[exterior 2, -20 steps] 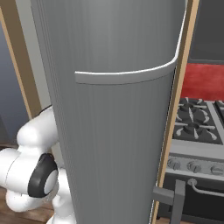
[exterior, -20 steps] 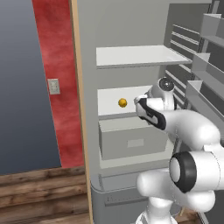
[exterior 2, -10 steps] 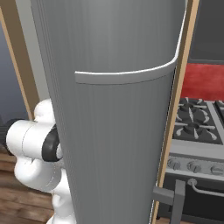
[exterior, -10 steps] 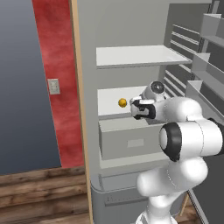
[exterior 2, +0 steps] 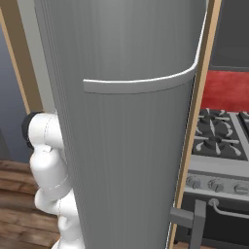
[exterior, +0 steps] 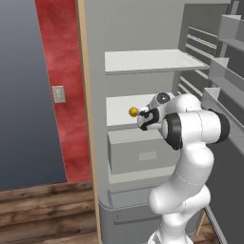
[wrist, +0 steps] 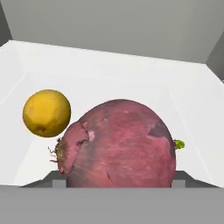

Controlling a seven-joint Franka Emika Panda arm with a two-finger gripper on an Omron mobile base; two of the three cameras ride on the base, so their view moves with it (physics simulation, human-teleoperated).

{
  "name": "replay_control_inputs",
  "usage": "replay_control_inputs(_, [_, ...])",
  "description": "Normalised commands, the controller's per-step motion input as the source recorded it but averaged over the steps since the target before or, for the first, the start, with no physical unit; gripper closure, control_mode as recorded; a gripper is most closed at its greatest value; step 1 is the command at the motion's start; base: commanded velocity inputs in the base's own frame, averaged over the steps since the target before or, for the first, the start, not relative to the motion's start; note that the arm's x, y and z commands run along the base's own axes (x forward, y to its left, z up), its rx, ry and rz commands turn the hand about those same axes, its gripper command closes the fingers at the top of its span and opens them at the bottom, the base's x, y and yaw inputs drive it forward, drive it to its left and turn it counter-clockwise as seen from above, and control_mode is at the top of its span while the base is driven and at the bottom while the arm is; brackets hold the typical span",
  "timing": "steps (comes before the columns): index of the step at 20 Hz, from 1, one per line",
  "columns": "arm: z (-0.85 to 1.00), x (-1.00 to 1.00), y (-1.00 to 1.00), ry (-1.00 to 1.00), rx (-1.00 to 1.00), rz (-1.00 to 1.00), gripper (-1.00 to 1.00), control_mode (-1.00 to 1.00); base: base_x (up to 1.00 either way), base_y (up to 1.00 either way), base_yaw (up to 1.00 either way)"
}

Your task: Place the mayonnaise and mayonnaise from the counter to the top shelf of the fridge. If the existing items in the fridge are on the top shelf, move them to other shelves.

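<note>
The gripper (exterior: 143,119) seems closed around the red onion (wrist: 120,144) over the fridge's (exterior: 143,28) middle shelf (exterior: 119,107); released carelessly, it could roll into the yellow fruit (wrist: 47,113).

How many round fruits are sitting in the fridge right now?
1: a smaller orange-yellow round fruit on the shelf, beside the large dark red onion in the gripper. Others may be hidden.

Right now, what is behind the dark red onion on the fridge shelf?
Behind the dark red onion lies the yellow fruit and a small green bit. The red onion covers the shelf directly behind itself.
</note>
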Motion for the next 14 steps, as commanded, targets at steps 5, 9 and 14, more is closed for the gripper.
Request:
replay_control_inputs(5, [-0.35, 0.96, 0.0, 0.0, 0.0, 0.0, 1.0, -1.0, 0.0, 0.0, 0.0])
replay_control_inputs(9, [-0.34, 1.0, 0.0, 0.0, 0.0, 0.0, 1.0, -1.0, 0.0, 0.0, 0.0])
replay_control_inputs(14, [-0.27, 0.89, 0.01, -0.04, -0.02, 0.0, -1.0, -1.0, 0.0, 0.0, 0.0])
